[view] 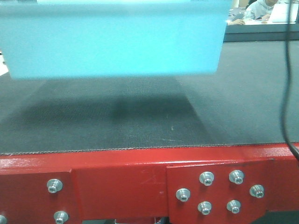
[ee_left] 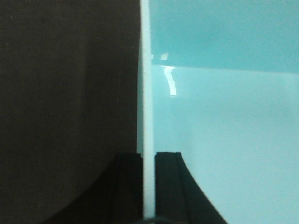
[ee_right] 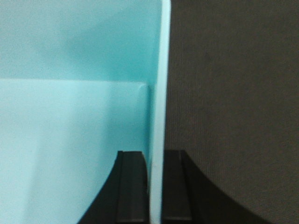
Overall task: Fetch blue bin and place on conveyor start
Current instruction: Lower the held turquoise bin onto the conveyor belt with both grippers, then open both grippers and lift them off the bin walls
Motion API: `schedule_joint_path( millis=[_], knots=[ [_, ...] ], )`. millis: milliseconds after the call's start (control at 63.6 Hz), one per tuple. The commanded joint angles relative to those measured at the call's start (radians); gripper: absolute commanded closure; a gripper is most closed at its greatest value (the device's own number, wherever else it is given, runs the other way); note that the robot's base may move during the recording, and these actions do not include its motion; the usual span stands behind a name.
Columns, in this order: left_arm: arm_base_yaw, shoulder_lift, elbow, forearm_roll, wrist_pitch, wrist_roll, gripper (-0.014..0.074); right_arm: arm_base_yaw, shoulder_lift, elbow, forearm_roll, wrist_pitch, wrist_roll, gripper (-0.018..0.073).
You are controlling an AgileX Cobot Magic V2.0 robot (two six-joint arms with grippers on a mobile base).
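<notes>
The left gripper [ee_left: 148,156] is clamped on one side wall of the blue bin [ee_left: 224,116], with the bin interior at 3 o'clock and the conveyor start [ee_left: 70,93] at 9 o'clock. The right gripper [ee_right: 156,154] is clamped on the opposite wall, with the interior at 9 o'clock. In the front view the bin fills 12 o'clock above the belt, with the red frame [view: 121,182] at 6 o'clock.

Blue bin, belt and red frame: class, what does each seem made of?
The blue bin: likely smooth glossy plastic; thin wall, bright highlight inside. The belt: seemingly rubbery fabric, matte, finely textured. The red frame: probably painted metal, glossy, with silver bolts.
</notes>
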Motion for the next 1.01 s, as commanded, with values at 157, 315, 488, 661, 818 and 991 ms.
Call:
schedule_joint_path(
  millis=[157,315,488,661,818,991],
  knots=[
    [-0.013,0.086,-0.006,-0.043,-0.085,0.002,0.0708,-0.001,0.046,0.049,0.025,-0.146,-0.009,0.0713],
    [-0.017,0.114,-0.006,-0.050,-0.083,0.002,0.0705,-0.002,0.071,0.049,0.031,-0.116,-0.008,0.0713],
    [-0.019,0.116,-0.006,-0.050,-0.085,0.002,0.0497,-0.002,0.078,0.049,0.038,-0.107,0.003,0.0476],
    [-0.019,0.116,-0.006,-0.031,-0.063,-0.004,0.0171,-0.028,0.078,0.049,0.038,-0.062,0.059,0.0222],
    [-0.013,0.116,-0.008,0.005,-0.045,-0.050,0.0169,-0.059,0.076,0.049,0.038,-0.018,0.059,0.0208],
    [-0.013,0.106,-0.008,0.001,-0.041,-0.050,0.0207,-0.059,0.063,0.047,0.038,-0.002,0.059,0.0208]
  ],
)
